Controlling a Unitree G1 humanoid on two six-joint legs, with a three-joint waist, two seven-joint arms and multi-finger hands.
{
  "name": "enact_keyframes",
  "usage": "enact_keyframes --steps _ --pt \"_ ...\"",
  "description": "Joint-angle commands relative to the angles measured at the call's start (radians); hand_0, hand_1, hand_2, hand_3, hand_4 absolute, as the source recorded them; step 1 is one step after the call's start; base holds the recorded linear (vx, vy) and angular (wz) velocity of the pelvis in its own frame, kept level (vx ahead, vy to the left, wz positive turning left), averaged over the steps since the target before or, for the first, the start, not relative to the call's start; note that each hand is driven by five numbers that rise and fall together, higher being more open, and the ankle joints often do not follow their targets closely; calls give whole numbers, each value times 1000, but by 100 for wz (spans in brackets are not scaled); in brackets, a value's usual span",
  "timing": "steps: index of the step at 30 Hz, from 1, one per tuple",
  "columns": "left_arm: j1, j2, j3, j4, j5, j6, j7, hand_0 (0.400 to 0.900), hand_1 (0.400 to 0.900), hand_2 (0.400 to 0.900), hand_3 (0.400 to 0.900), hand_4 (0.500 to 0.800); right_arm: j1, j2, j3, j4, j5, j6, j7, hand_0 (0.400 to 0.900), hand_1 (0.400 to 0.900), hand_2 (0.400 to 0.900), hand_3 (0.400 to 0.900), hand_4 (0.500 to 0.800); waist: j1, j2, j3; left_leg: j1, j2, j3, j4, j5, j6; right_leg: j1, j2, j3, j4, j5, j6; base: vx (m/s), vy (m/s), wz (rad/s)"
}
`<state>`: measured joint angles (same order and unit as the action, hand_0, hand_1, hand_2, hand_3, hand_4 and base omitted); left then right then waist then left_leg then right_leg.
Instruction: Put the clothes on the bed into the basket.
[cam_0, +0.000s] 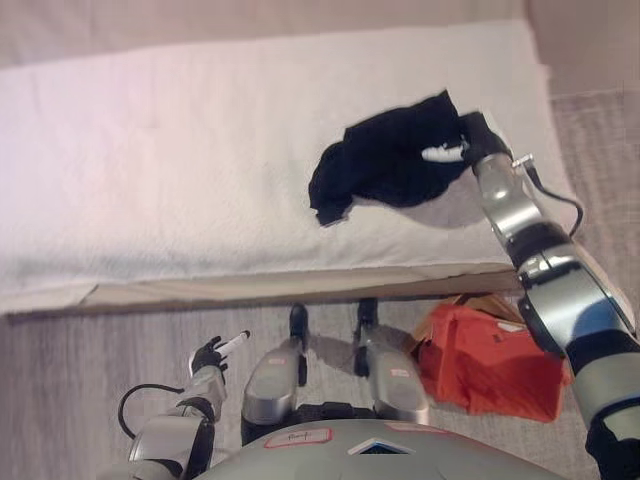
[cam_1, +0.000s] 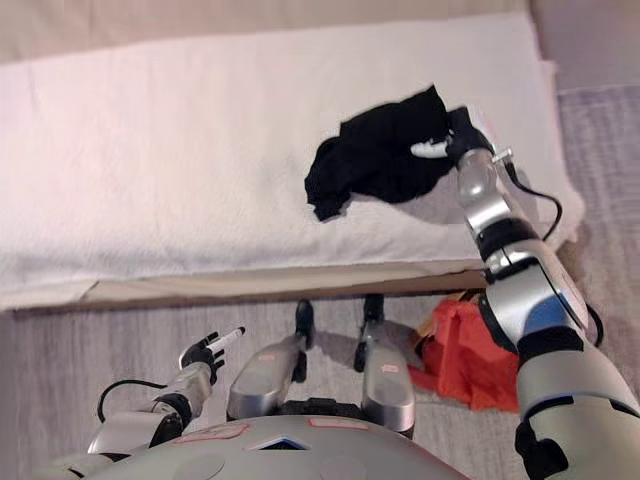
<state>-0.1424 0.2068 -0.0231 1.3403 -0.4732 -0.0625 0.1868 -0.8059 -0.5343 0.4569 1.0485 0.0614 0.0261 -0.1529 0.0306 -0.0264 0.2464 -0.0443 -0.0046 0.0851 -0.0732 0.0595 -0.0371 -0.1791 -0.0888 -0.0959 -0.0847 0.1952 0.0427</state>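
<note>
A black garment (cam_0: 385, 160) hangs bunched over the right part of the white bed (cam_0: 150, 170), with its shadow on the cover beneath it. My right hand (cam_0: 468, 140) is at the garment's right edge with its fingers closed on the cloth, and holds it a little above the bed. My left hand (cam_0: 213, 353) is low at the lower left over the floor, away from the bed, empty, with a white-tipped finger stretched out. An orange fabric thing (cam_0: 485, 360) sits on the floor by the bed's front right, under my right arm; I cannot tell whether it is the basket.
The bed's front edge (cam_0: 300, 285) runs across the middle of the view. A grey carpeted floor (cam_0: 70, 390) lies in front of it. A tan piece (cam_0: 482, 302) shows behind the orange thing. The bed's left and middle show only the white cover.
</note>
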Motion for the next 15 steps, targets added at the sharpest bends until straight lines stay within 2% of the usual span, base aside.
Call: enact_keyframes --steps 1,7,15 --pt "53 36 -25 82 44 -3 11 900 900 900 900 800 -16 -92 -16 -15 -23 -40 -14 400 400 400 400 500 -26 6 -74 -7 37 -36 -11 -24 -23 -5 -91 14 108 -79 116 74 0 -46" --pt "72 40 -11 87 89 7 -9 900 900 900 900 800 179 -137 -125 -17 -43 -29 -6 400 400 400 400 500 -69 5 -113 53 42 16 -11 -51 -19 26 -78 66 93 -73 124 59 -1 -38" --pt "81 53 -2 87 129 15 -29 900 900 900 900 800 359 -183 -236 55 -63 -19 16 400 400 400 400 500 -106 0 -145 87 47 47 -13 -67 -20 54 -72 97 62 -59 129 21 -13 -17"
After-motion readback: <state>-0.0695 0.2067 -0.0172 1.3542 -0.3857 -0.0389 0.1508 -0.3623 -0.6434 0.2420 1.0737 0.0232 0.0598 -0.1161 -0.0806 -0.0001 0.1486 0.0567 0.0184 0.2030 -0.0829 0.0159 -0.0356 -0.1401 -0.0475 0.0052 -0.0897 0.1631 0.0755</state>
